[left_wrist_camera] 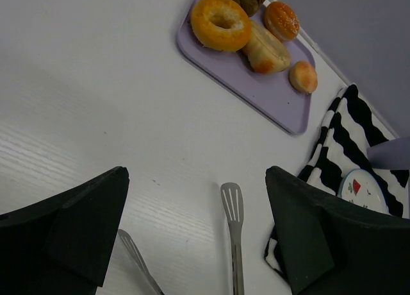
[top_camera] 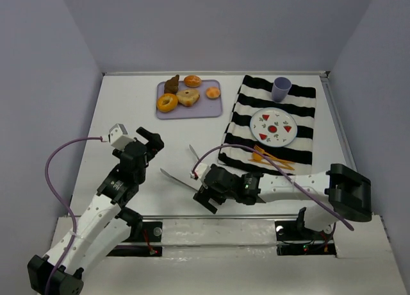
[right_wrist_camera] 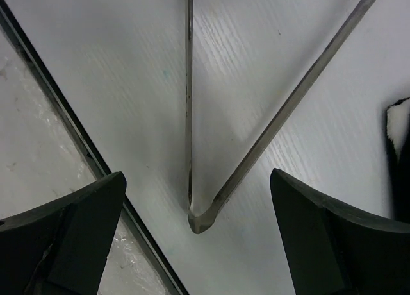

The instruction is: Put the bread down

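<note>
Surface: a white table (top_camera: 128, 115) with a fine linear grain that I see best through the wrist cameras, matte. At the near edge it meets a dark seam and a mottled, shiny strip (top_camera: 218, 227).

Room: plain lavender-grey walls (top_camera: 211, 25) enclose it on three sides.

Items I log:
- Tray (top_camera: 206, 108) – flat, pale lilac, rounded corners, at the far centre of the table.
- Bread (top_camera: 188, 97) – pale tan, roundish, dull crust. It lies on the tray near its middle, touching the glossy orange ring doughnut (top_camera: 167, 102) to its left.
- Brown pastry (top_camera: 172, 85) – dark and lumpy, at the tray's far left.
- Two small orange buns (top_camera: 192, 81) – smooth and round, one at the far edge, the other (top_camera: 213, 92) to the right of the bread.
- Cloth (top_camera: 301, 138) – black and white stripes, soft, rumpled at its near edge, right of the tray.
- On the cloth: a round white plate (top_camera: 282, 138) printed with red wedges, a lilac cup (top_camera: 281, 88) and thin orange cutlery (top_camera: 269, 157).
- Metal tongs (top_camera: 182, 177) – slim, brushed steel, splayed in a V on the bare table between the arms.

Left gripper (left_wrist_camera: 195, 205) – fingers spread wide, nothing between them, above the table well short of the tray.

Right gripper (right_wrist_camera: 198, 211) – fully released. The tongs' hinge end lies between its black fingers, and neither finger touches it.
</note>
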Robot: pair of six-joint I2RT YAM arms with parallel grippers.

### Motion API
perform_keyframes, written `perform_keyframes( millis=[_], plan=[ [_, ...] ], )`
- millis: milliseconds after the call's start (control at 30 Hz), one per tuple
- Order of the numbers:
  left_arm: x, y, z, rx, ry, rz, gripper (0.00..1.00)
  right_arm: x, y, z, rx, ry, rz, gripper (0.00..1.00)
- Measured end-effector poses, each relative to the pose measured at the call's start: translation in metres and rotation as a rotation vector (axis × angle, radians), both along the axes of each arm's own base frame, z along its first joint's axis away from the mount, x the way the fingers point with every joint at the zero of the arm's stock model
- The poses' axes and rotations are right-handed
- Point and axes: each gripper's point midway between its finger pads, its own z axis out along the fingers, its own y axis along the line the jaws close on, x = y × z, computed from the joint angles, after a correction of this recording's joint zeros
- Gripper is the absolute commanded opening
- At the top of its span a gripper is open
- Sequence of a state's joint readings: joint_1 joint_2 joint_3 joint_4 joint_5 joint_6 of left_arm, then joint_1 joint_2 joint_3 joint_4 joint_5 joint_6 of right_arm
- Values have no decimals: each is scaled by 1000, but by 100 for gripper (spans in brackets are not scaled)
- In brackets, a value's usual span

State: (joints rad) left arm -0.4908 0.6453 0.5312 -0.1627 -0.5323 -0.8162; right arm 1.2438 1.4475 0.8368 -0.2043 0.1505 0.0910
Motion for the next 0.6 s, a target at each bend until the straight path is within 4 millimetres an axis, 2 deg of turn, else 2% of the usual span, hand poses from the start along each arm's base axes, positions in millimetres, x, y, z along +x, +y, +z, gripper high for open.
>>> perform_keyframes(
  millis=[167,400,600],
  plan=[
    [-1,0,2,-4,-6,0,99,0,-10,-27,-99,4,-53,100],
    [-2,1,5,-10,-18,0,99,10,-16,-44,-166,-22,-116,100],
    [-3,2,6,-11,-21,2,99,21,6,-46,-137,-47,-132,100]
  ],
)
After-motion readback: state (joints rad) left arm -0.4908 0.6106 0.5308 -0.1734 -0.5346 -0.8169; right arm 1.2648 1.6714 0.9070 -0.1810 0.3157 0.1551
